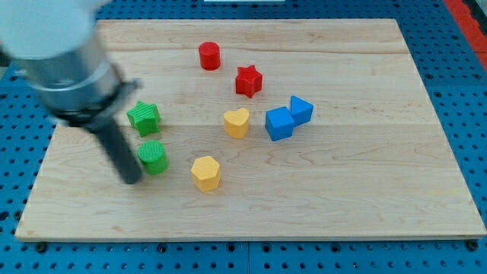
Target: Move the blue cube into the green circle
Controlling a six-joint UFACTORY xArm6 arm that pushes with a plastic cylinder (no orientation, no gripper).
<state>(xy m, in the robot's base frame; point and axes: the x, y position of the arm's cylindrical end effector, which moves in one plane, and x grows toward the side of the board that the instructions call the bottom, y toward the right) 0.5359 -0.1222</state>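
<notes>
I have no jaws, only a rod. My tip (133, 180) is resting on the table (365, 198), just beside the green circle (154, 157) on its left. The blue cube (279, 123) is sitting well apart to the circle's right and slightly above, touching another blue block (301, 109). A yellow heart (237, 122) is lying between circle and cube.

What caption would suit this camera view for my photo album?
My tip rests just left of the green circle, while the blue cube waits far off toward the view's right.
</notes>
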